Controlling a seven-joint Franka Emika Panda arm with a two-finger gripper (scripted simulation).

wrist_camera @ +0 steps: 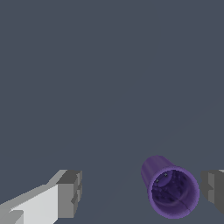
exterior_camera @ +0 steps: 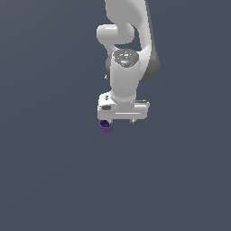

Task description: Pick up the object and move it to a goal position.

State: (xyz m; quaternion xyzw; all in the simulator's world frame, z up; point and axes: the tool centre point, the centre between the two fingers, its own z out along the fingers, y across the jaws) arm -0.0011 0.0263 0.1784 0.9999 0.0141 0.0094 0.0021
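My claw (wrist_camera: 142, 194) stands with its fingers spread wide apart, clamped on nothing. In my wrist view the small purple cup (wrist_camera: 170, 192) sits between the two grey finger pads (wrist_camera: 70, 194), its hollow mouth facing the camera, much nearer one pad than the other, though I cannot tell whether it touches. In the exterior view my white arm (exterior_camera: 126, 67) hangs straight down, and the cup (exterior_camera: 106, 126) peeks out under my hand at about seven o'clock, over the plain dark grey floor (exterior_camera: 54, 180).
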